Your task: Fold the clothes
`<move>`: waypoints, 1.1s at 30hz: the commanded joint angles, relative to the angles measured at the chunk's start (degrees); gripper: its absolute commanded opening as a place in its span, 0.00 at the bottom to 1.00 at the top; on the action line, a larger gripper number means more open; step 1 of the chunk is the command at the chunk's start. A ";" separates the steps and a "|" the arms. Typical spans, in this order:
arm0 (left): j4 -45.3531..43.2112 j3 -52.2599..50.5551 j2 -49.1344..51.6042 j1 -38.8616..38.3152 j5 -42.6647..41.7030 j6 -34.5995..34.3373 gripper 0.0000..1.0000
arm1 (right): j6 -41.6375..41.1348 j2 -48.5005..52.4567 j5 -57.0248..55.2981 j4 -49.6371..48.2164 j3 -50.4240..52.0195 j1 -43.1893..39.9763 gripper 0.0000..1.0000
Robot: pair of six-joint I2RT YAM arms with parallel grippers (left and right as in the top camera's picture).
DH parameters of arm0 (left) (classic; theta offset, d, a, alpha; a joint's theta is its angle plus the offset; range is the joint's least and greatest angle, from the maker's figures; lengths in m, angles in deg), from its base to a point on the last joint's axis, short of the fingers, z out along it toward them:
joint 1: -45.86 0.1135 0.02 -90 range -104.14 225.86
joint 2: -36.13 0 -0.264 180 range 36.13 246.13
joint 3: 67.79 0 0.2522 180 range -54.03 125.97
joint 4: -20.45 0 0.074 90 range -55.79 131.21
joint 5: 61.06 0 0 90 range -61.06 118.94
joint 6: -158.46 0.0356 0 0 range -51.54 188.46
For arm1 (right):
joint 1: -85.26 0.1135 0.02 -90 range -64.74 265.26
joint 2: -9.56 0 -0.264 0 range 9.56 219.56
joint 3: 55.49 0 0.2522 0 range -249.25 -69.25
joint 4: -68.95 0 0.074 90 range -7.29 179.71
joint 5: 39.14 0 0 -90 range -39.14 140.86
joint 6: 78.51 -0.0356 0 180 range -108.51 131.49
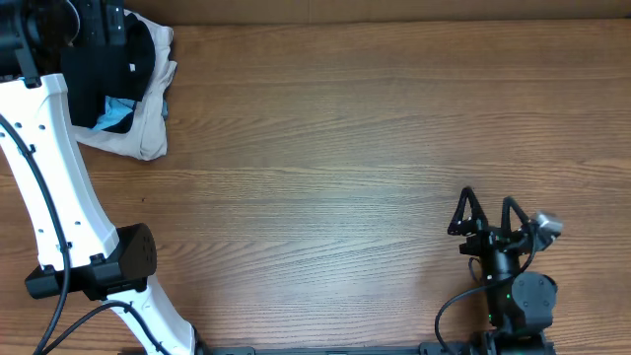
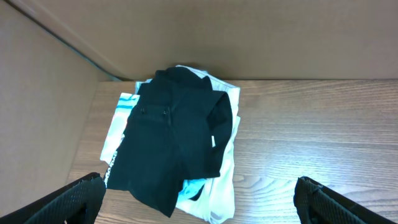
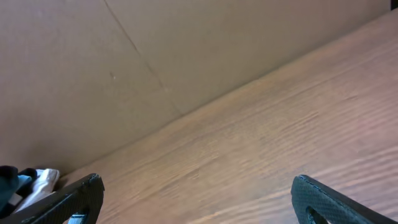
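Black garment: the large, plain black, soft fabric shirt-like garment (image 2: 165,146) lies crumpled on top of a small pile in the far left corner of the desk, close to the brown wall; unfolded, bunched into uneven folds
White tag: a small white tag (image 2: 213,142) shows on the right part of the black fabric in the left wrist view
Under the pile: a cream fabric garment (image 2: 225,171) sticks out below and to the right of the black one; a light blue printed garment (image 2: 119,115) peeks out along the left edge and again at the near edge
Desk: brown wood-grain desk (image 1: 345,148), bare across the middle and right in the overhead view
Wall: plain brown cardboard wall (image 2: 261,37) rises behind the pile and along its left side
Left gripper: the left gripper (image 2: 199,182) hangs above the near edge of the pile, jaws spread wide, one black finger at each lower corner of its wrist view, nothing between them; touching no cloth as far as the view shows
Left arm: the white left arm (image 1: 59,187) reaches from the near edge up to the corner with the pile
Right gripper: the right gripper (image 1: 487,202) sits near its base at the right near side of the desk, well apart from the clothes, jaws released and empty, over bare wood
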 commanded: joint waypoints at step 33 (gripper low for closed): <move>-0.07 0.07 0.52 -0.13 -0.26 -0.61 1.00 | 0.26 -7.72 -1.03 2.16 2.99 -0.92 1.00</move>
